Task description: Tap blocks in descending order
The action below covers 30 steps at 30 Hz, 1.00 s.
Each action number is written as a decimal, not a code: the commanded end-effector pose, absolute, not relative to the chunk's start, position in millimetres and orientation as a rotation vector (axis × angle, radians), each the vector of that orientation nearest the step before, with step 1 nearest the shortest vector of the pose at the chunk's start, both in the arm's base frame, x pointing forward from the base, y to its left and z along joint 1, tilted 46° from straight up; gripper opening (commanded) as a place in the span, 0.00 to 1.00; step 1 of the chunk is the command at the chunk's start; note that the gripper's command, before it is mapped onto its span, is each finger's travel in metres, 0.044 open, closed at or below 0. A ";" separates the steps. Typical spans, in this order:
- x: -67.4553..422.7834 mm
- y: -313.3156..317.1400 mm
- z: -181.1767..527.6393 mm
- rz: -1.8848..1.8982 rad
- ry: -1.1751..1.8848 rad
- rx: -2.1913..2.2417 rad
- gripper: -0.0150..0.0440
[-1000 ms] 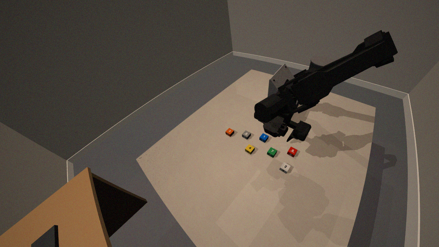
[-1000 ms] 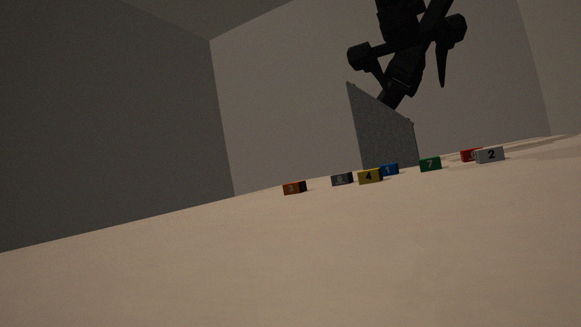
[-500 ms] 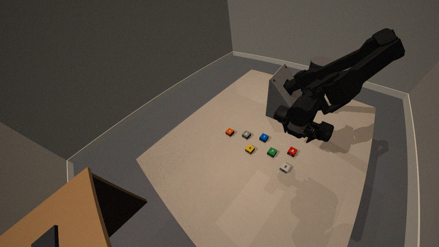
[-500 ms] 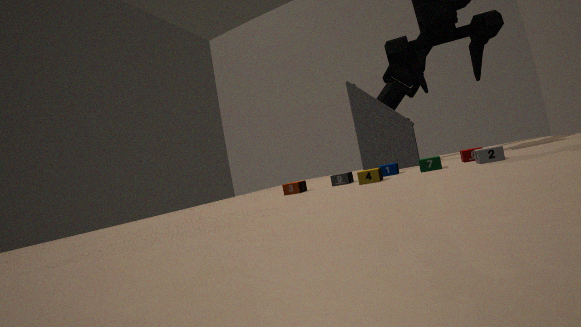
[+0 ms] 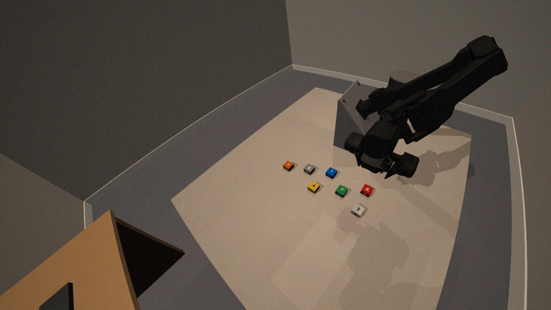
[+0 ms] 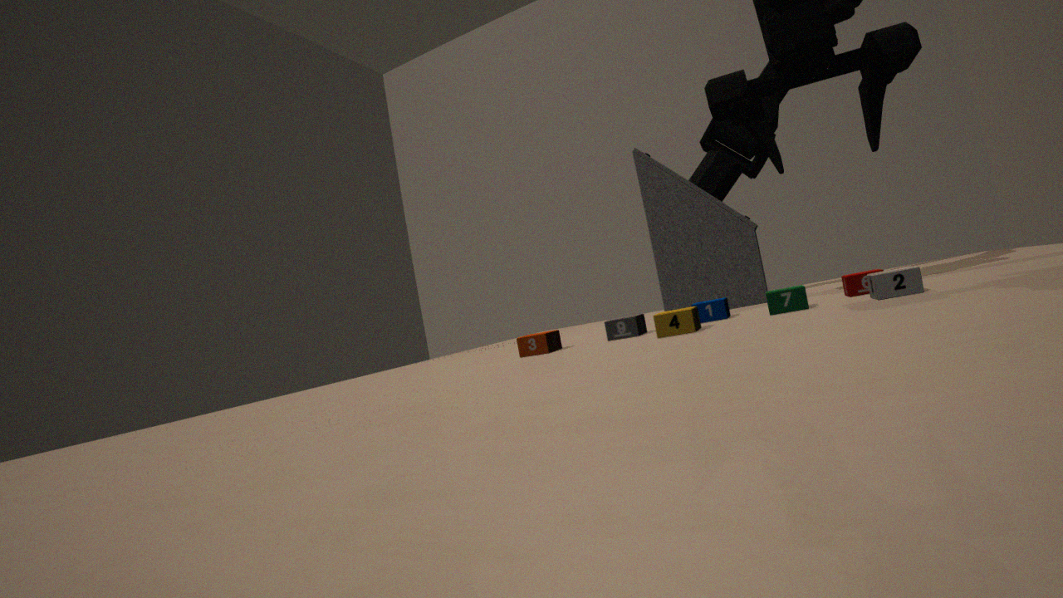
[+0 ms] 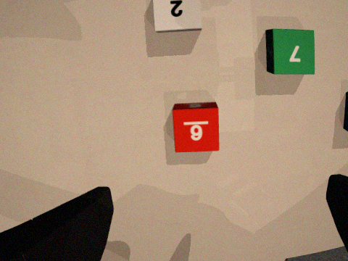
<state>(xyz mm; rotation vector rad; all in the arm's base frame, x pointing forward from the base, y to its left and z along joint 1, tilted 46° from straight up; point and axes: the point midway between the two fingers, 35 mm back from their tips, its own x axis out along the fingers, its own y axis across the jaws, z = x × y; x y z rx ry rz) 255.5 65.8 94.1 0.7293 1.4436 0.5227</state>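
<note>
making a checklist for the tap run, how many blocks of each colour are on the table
orange block: 1
grey block: 1
blue block: 1
yellow block: 1
green block: 1
red block: 1
white block: 1
total: 7

A: Block colours? Orange block (image 5: 288, 165), grey block (image 5: 309, 168), blue block (image 5: 331, 172), yellow block (image 5: 313, 187), green block (image 5: 341, 190), red block (image 5: 366, 190), white block (image 5: 358, 210).

B: Confirmed. White digits on red and green, black on white and yellow. Table (image 5: 250, 215) beige; arm (image 5: 431, 92) black.
</note>
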 end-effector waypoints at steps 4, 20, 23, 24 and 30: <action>270.8 66.2 97.7 0.521 1.447 0.736 0.93; 330.7 68.4 105.6 0.522 1.444 0.735 0.93; 330.7 68.4 105.6 0.522 1.444 0.735 0.93; 330.7 68.4 105.6 0.522 1.444 0.735 0.93; 331.5 66.2 103.5 0.521 1.444 0.734 0.93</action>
